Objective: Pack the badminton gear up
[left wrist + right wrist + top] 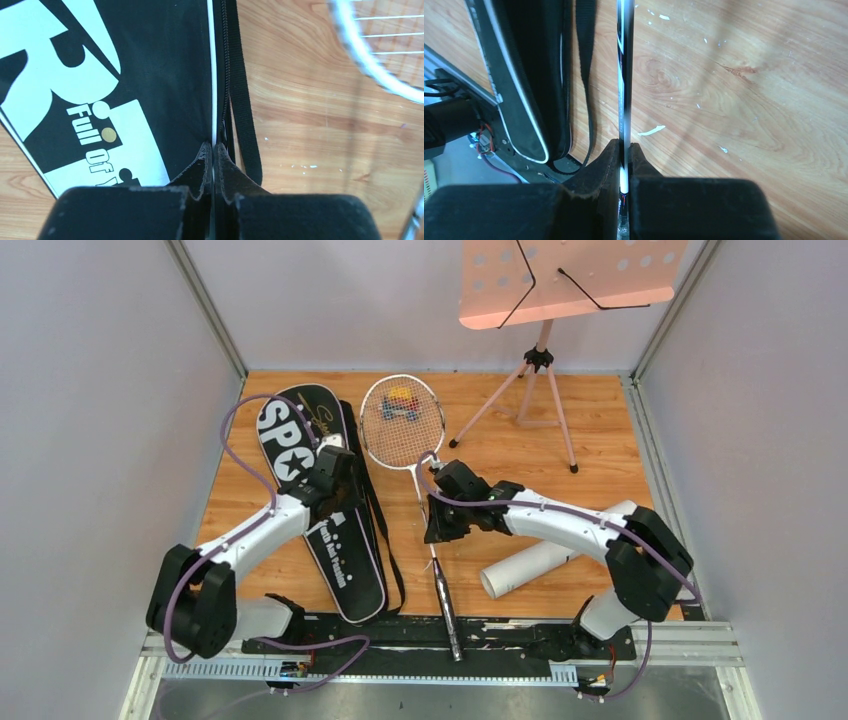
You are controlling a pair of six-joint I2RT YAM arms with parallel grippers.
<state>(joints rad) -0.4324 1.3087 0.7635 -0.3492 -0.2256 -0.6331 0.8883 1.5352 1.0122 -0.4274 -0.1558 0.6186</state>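
The racket (404,430) is held up off the worktop (600,430) just to the right of the long black bag (330,540). Their long axes are nearly parallel, both running from the far side toward the arm bases. The racket's strung head is far and its handle (447,615) near, reaching the dark strip at the worktop's near edge. The bag's right edge, with its zipper (223,60) and white piping, faces the racket, and a loose black strap (246,110) lies between them. The left arm is nearer the bag and the right arm nearer the racket.

The left pincer (214,148) is closed tight on the bag's right edge, with the piping running straight in between its fingers (200,167). The right pincer (625,146) is clamped on the racket's thin shaft (625,75), partway between head and handle, the shaft in line with its fingers.

The coming move probably needs the left pincer to lift its edge and open the bag's side. The right would then carry the racket a short way leftward, keeping it parallel to the bag. I cannot tell whether the zipper is already undone. The white tube (530,565) lies to the right, by the right arm and apart from both pincers.
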